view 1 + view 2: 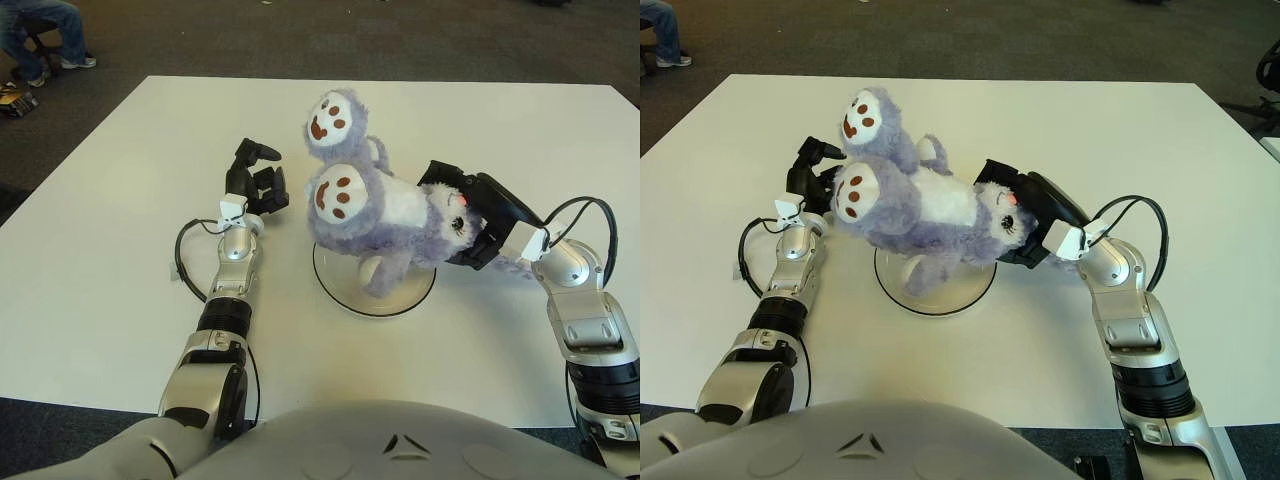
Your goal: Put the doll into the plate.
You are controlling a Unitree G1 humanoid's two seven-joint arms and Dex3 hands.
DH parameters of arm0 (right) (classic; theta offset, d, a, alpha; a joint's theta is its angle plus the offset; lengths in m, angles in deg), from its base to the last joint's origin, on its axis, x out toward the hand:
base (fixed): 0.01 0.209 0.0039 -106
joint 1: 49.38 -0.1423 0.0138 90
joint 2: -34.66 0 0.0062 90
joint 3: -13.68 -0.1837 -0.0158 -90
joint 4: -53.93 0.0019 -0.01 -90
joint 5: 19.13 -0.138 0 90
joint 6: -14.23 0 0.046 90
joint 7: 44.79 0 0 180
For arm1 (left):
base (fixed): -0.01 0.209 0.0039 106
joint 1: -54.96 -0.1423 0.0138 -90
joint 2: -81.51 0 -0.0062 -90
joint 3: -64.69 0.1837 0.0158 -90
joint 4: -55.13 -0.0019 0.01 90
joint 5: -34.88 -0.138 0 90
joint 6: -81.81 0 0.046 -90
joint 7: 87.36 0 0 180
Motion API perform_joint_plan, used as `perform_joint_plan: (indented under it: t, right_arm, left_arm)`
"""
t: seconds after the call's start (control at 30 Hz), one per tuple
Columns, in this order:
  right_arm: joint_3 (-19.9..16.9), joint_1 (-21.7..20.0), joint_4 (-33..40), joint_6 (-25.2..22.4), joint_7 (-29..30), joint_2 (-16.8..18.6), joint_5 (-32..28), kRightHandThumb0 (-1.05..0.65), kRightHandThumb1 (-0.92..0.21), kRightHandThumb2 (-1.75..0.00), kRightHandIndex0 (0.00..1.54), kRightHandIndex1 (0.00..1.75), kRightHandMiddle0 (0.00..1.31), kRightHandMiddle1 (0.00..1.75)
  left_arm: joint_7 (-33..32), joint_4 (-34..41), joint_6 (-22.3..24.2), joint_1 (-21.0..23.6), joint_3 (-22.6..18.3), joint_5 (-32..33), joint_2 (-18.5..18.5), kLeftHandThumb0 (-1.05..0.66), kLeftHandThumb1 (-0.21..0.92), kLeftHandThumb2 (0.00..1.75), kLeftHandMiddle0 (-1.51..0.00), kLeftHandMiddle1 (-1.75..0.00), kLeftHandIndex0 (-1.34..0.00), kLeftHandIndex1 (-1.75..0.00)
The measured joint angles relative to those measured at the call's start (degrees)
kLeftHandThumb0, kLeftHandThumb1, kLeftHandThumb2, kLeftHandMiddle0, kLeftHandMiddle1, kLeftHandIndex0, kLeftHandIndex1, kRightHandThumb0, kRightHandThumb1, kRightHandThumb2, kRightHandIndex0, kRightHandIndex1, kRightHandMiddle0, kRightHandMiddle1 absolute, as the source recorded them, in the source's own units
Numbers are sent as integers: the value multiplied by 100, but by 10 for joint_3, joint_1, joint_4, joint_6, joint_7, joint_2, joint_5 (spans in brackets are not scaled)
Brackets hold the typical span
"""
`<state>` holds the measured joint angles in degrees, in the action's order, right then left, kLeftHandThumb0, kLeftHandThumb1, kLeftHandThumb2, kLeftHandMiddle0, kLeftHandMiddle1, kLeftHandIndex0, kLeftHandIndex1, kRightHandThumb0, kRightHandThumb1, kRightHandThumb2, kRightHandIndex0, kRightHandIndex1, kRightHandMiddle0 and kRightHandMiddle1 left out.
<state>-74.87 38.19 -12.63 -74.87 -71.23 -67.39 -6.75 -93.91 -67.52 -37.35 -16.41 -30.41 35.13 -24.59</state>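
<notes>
Gripping the doll (pixel 385 215) by its head, the right hand (pixel 480 225) suspends it over the plate (pixel 400 295) — soft, light, floppy, so the head suits best — left hand (pixel 255 185) loosely curled at its left.

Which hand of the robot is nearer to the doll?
Right. The right hand grasps the doll at its head, holding it above the plate. The left hand shows just to the left of the doll's feet, not holding it.

Right hand (pixel 478 222) grips doll (pixel 375 205) over plate (pixel 400 296); left hand (pixel 257 180) beside.
</notes>
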Motion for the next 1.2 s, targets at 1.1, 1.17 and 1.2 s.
perform_joint_plan:
  t: [1.1,1.17,1.2]
  right_arm:
    - [74,-42,-100,113,14,12,30,0,-4,-150,86,133,76,175]
    - [75,-44,-104,115,14,14,30,0,-4,-150,87,132,76,175]
    - [76,-45,-106,116,14,14,30,0,-3,-150,87,132,76,175]
  left_arm:
    - [-17,3,-14,-1,2,-8,-5,-42,51,107,-117,-175,-46,-175]
    - [-20,4,-14,-1,2,-10,-5,-42,51,107,-117,-175,-46,-175]
    - [-21,5,-14,-1,2,-11,-5,-42,51,107,-117,-175,-46,-175]
